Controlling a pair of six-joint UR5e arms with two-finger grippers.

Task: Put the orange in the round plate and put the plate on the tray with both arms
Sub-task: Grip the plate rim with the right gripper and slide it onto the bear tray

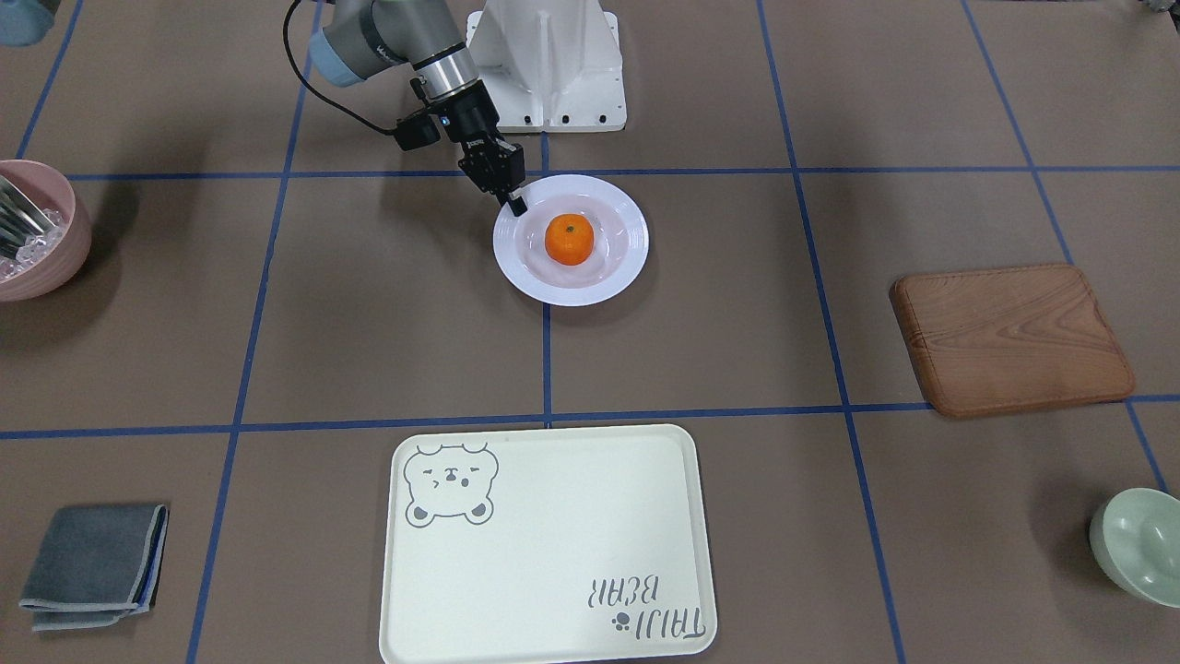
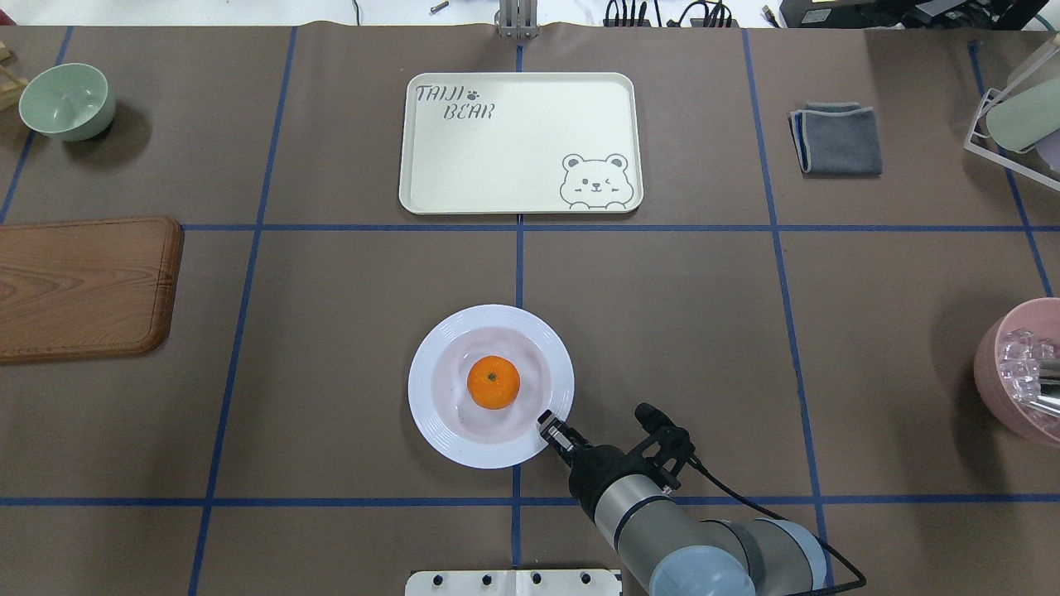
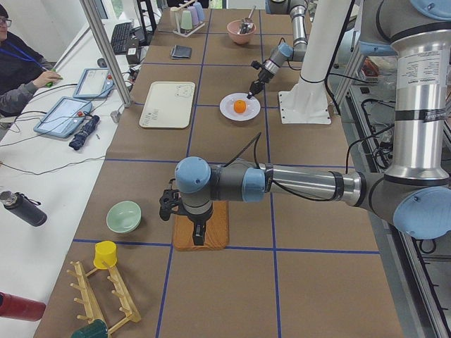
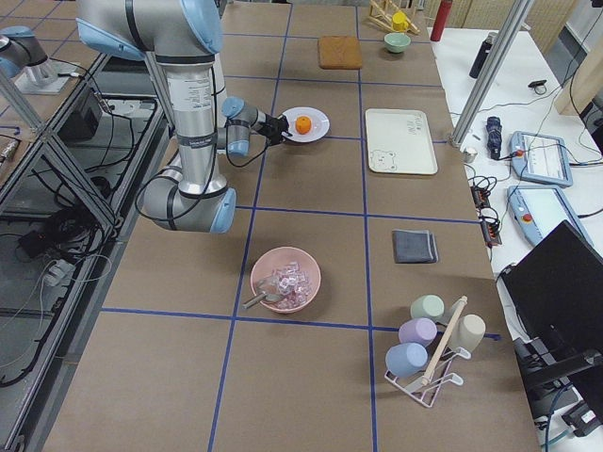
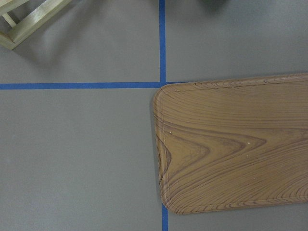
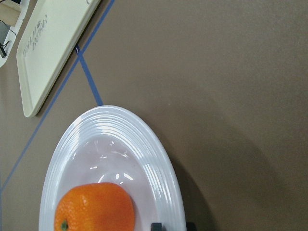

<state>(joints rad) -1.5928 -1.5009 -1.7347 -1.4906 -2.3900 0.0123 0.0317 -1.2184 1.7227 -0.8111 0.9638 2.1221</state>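
Note:
The orange (image 1: 568, 239) lies in the middle of the round plate (image 1: 627, 254), which rests on the table just in front of the robot's base. My right gripper (image 1: 516, 205) is at the plate's rim on the robot's side, its fingers close together over the rim (image 6: 166, 183), shut on it. The tray (image 1: 553, 553) lies bare at the far side of the table, beyond the plate. My left gripper (image 3: 199, 238) points down over the wooden board (image 3: 215, 225), far from the plate. It shows only in the side view, so open or shut cannot be told.
A pink bowl (image 2: 1019, 372) with clear cubes stands at the right edge, with a grey folded cloth (image 2: 836, 138) and a cup rack (image 2: 1014, 116) beyond it. A mint-green bowl (image 2: 68, 101) stands at the far left. A person (image 3: 21, 70) sits at the operators' side.

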